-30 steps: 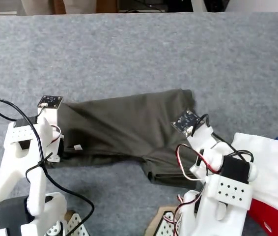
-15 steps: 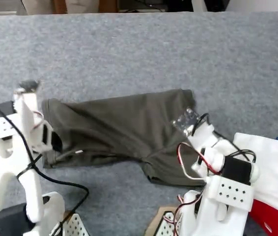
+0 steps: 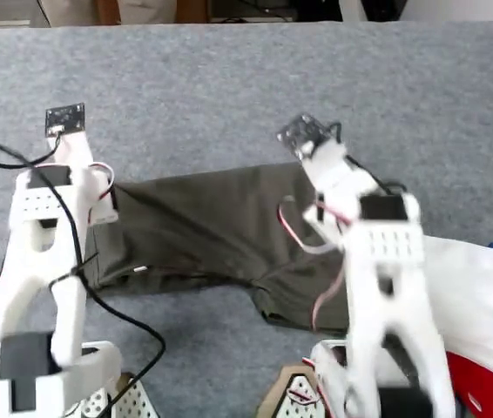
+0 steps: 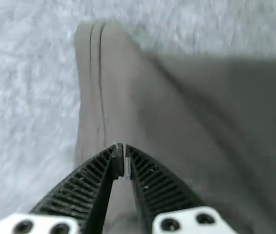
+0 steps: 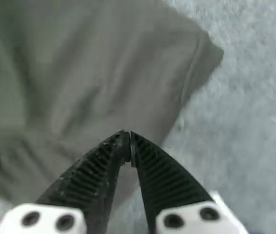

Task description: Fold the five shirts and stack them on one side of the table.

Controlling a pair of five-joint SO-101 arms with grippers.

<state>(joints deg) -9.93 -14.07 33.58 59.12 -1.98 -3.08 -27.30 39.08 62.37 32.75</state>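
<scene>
A: Logging from the table side. The olive shirt is lying stretched across the middle of the grey table, its long side running left to right and its near edge wrinkling. The left arm is standing over its left end. The right arm is covering its far right corner.

B: From overhead the arms are hiding both sets of tips, so I am reading them off the wrist views. The left gripper is pressing its fingers together with nothing between them, above the olive cloth beside the stitched hem.

A: And the right?

B: The right gripper is also holding its fingers together, tips over the shirt. The shirt's corner is lying beyond them against the grey. Whether any cloth is being pinched there, I cannot tell.

A: Surroundings next. A white shirt is lying at the table's near right, partly behind the right arm. That arm is blocking the place where white and olive would meet, so I cannot say whether they are touching. A red garment is showing just below the white one at the corner. A small pale tag is showing on the olive shirt, near the left arm.
</scene>
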